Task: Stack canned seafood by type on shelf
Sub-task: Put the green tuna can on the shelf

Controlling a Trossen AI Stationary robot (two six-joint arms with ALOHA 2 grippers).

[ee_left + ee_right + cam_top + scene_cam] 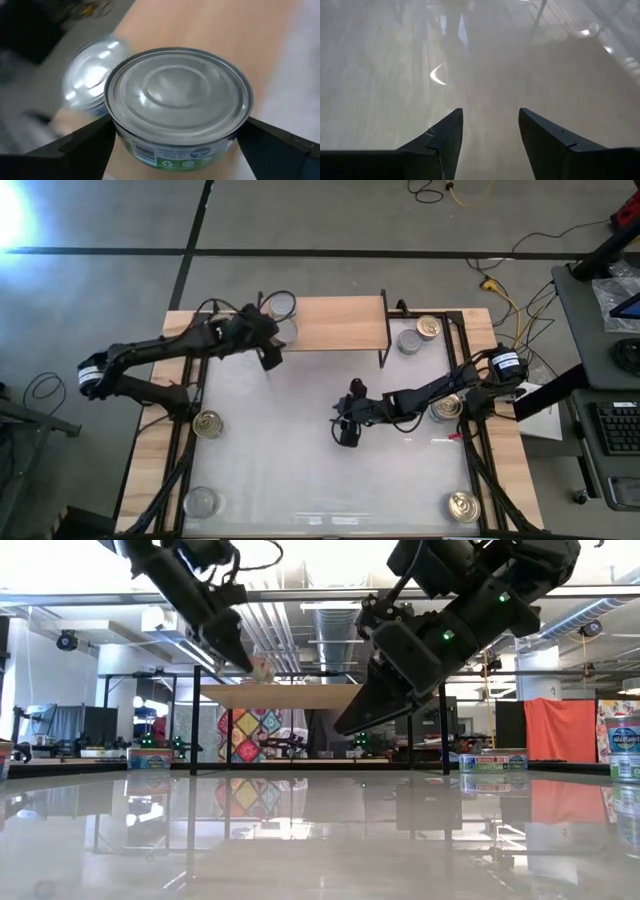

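Note:
My left gripper is opening around a silver-topped can over the left end of the light-wood shelf. In the low view this can shows just above the board. Another silver-topped can stands on the shelf's far left corner, just behind the first one. My right gripper hangs open over the bare middle of the table, its fingers with nothing between them. My left gripper is letting go of the silver-topped can by its round side wall, one finger at each opposite side. The fingers slant down from the table's left side. The can sits upright, top up; its underside is hidden, so I cannot tell whether it rests on the shelf.
To the right of the shelf stand a silver-topped can and a gold-topped can. More gold-topped cans are at the left, under the right arm and at the near right. A silver-topped can is at the near left.

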